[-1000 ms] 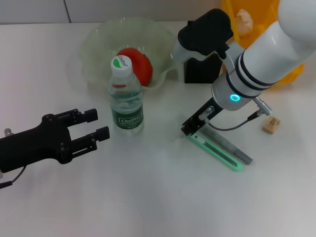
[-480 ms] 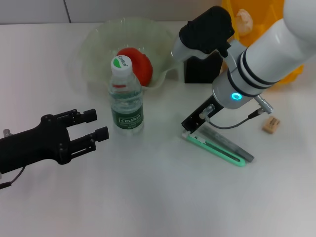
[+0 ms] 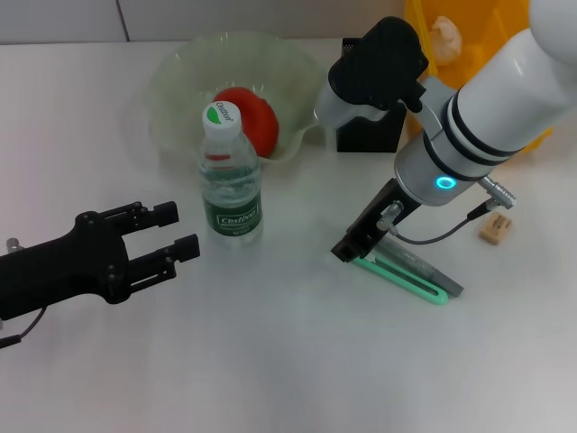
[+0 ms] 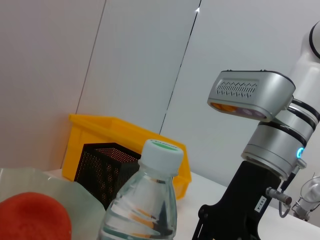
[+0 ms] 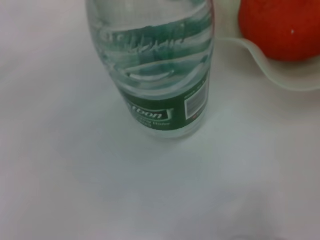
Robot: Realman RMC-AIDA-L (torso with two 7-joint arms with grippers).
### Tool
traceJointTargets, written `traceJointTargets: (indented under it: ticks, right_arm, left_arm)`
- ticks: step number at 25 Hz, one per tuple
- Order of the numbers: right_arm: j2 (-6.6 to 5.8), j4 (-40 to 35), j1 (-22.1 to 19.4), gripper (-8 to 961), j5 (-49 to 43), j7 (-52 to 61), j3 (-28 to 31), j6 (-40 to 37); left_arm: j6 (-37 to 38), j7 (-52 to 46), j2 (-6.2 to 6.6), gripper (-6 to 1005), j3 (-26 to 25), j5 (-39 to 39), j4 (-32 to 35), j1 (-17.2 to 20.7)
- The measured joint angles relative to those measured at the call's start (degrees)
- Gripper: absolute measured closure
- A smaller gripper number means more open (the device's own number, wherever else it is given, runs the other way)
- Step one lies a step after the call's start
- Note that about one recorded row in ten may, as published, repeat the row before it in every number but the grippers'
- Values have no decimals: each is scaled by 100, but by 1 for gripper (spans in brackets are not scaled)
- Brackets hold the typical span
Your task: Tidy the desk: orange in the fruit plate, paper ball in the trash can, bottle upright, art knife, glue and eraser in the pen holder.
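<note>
The clear bottle (image 3: 230, 176) stands upright with its green label; it also shows in the left wrist view (image 4: 145, 210) and the right wrist view (image 5: 160, 75). The orange (image 3: 248, 117) lies in the glass fruit plate (image 3: 180, 72). The green art knife (image 3: 406, 275) lies flat on the desk. My right gripper (image 3: 354, 245) is down at the knife's left end. The tan eraser (image 3: 494, 227) lies to the right of the knife. The black mesh pen holder (image 3: 370, 131) stands behind my right arm. My left gripper (image 3: 176, 230) is open and empty, left of the bottle. The glue is not visible.
The yellow trash can (image 3: 469, 27) stands at the back right with the paper ball (image 3: 444, 36) inside. My right arm's white forearm (image 3: 505, 90) hangs over the area between the pen holder and the eraser.
My right gripper has shifted slightly right and lower at the knife's left end, and the knife has turned a little. My left arm has not moved.
</note>
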Motion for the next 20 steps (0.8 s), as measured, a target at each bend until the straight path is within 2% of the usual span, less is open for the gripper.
traceJointTargets:
  ticks: [1,6,20]
  right_arm:
    - [1,-4,-3,675,-7,-34,-4,1]
    - [3,-2,-4,617,-97,-80,-4,20]
    - [26,16,-36,618,-233,-218,-29,62]
  left_arm:
    - [5,0,-4,395,0,0,0,0]
    - [11,0,-8,395,6,0,0,-6]
    - [1,0,-31,395,0,0,0,-17]
